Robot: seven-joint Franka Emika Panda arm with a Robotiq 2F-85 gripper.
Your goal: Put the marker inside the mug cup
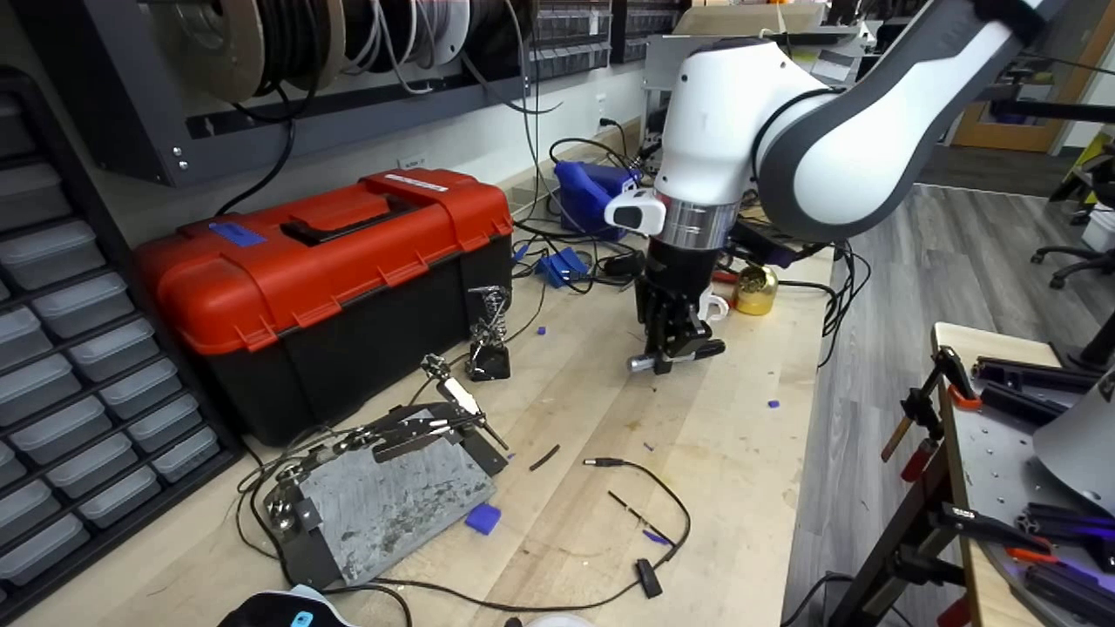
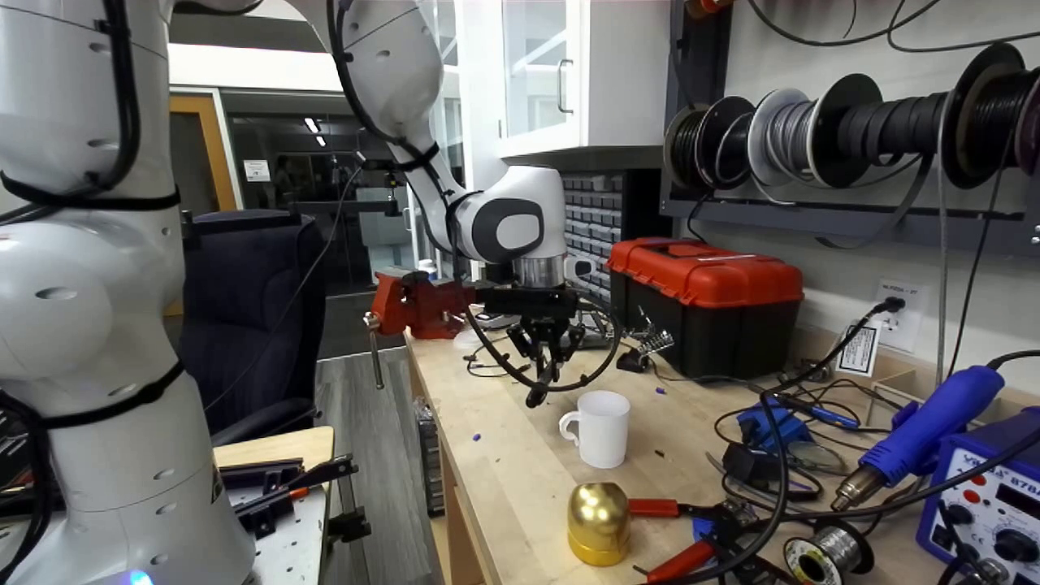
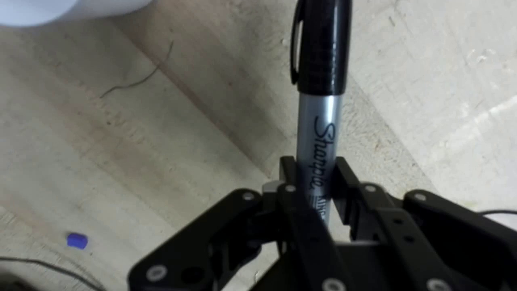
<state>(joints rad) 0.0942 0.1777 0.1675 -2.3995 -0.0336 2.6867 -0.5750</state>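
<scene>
The marker is a silver Sharpie with a black cap, best seen in the wrist view (image 3: 319, 121). My gripper (image 3: 313, 173) is shut on its silver barrel, with the black cap pointing away from the jaws. The marker also shows in both exterior views (image 1: 646, 361) (image 2: 536, 397), lying roughly level and held above the wooden table. The white mug cup (image 2: 604, 431) stands upright on the table, close to the gripper (image 2: 546, 361). In an exterior view the mug (image 1: 714, 306) is partly hidden behind the gripper. Only its edge (image 3: 80, 10) shows at the wrist view's top left.
A gold dome-shaped holder (image 2: 599, 524) and red-handled pliers (image 2: 654, 508) lie near the mug. A red and black toolbox (image 1: 409, 287) stands against the wall. A wire-coil stand (image 1: 489, 335), a grey plate fixture (image 1: 392, 496), loose cables and a blue soldering station (image 2: 987, 487) are on the table.
</scene>
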